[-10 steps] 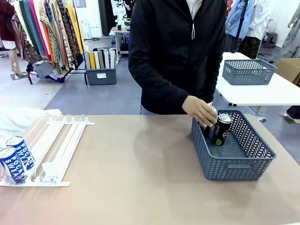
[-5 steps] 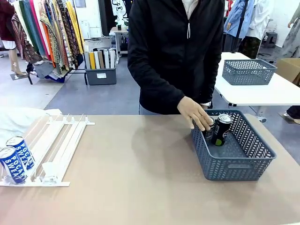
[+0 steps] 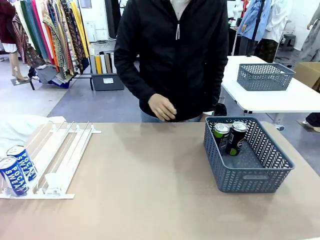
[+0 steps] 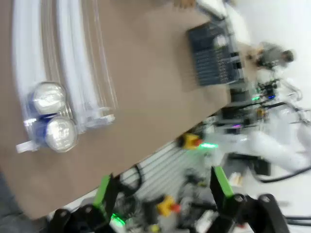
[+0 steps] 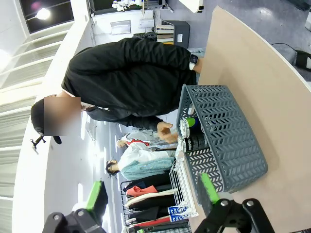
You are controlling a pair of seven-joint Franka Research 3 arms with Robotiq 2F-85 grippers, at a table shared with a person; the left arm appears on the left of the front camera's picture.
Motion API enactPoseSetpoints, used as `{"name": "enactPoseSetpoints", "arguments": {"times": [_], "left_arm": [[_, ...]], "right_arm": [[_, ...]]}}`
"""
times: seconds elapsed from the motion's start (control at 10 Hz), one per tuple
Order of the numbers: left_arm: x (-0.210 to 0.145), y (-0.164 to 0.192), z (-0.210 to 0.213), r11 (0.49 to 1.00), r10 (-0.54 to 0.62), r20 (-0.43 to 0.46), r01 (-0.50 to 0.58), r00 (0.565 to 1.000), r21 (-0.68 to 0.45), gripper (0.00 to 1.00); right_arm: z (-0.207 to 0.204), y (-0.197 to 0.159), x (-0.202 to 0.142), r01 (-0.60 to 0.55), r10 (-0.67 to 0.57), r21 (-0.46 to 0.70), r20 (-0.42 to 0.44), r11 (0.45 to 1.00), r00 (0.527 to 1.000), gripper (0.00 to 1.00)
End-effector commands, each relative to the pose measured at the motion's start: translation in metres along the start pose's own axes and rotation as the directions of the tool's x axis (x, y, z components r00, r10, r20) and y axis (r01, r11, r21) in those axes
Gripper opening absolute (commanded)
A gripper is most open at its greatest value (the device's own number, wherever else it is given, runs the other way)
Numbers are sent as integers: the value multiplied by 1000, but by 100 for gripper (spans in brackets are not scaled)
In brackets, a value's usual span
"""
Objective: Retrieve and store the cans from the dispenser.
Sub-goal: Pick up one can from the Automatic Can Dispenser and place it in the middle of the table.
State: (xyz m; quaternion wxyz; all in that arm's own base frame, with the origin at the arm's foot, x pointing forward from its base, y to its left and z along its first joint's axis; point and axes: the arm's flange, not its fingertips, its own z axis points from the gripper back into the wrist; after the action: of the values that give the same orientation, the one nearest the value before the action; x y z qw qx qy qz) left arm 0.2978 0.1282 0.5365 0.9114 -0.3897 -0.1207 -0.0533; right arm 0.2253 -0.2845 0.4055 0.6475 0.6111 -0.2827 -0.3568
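Observation:
The white dispenser (image 3: 60, 150) lies at the table's left, with two blue-and-white cans (image 3: 17, 169) at its low near end. In the left wrist view those cans' silver tops (image 4: 53, 115) sit at the end of the dispenser lanes (image 4: 73, 58), far below my open left gripper (image 4: 163, 187), which holds nothing. At the right, a grey-blue basket (image 3: 250, 177) holds a black-and-green can (image 3: 220, 136) and a black can (image 3: 236, 138), both upright. My right gripper (image 5: 153, 191) is open and empty, well away from the basket (image 5: 228, 126). The person's hand (image 3: 162, 107) hovers at the far table edge.
The bare tan tabletop (image 3: 150, 175) stretches between dispenser and basket. A person in a black jacket (image 3: 175, 55) stands at the far side. White cloth (image 3: 20, 127) lies behind the dispenser. A second grey basket (image 3: 264, 76) sits on a separate white table behind.
The person's hand let go of the black-and-green can in the basket and drew back toward the body, moving left. Both cans now stand free in the basket.

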Motion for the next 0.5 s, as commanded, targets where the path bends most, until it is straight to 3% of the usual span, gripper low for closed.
{"name": "enactPoseSetpoints", "arguments": {"times": [0.0,0.1,0.3,0.4], "left_arm": [[-16,-19,-21,866,-131,-118,171,984,471,100],[-14,-25,-34,819,-142,-175,215,974,532,100],[-8,-34,-56,739,-108,-204,216,973,639,100],[-2,-39,-61,732,-53,-150,140,987,667,100]], "right_arm": [[1,4,-2,2,-2,2,-5,1000,1000,100],[1,4,-2,2,-2,2,-5,1000,1000,100],[1,4,-2,2,-2,2,-5,1000,1000,100],[1,4,-2,2,-2,2,-5,1000,1000,100]]}}
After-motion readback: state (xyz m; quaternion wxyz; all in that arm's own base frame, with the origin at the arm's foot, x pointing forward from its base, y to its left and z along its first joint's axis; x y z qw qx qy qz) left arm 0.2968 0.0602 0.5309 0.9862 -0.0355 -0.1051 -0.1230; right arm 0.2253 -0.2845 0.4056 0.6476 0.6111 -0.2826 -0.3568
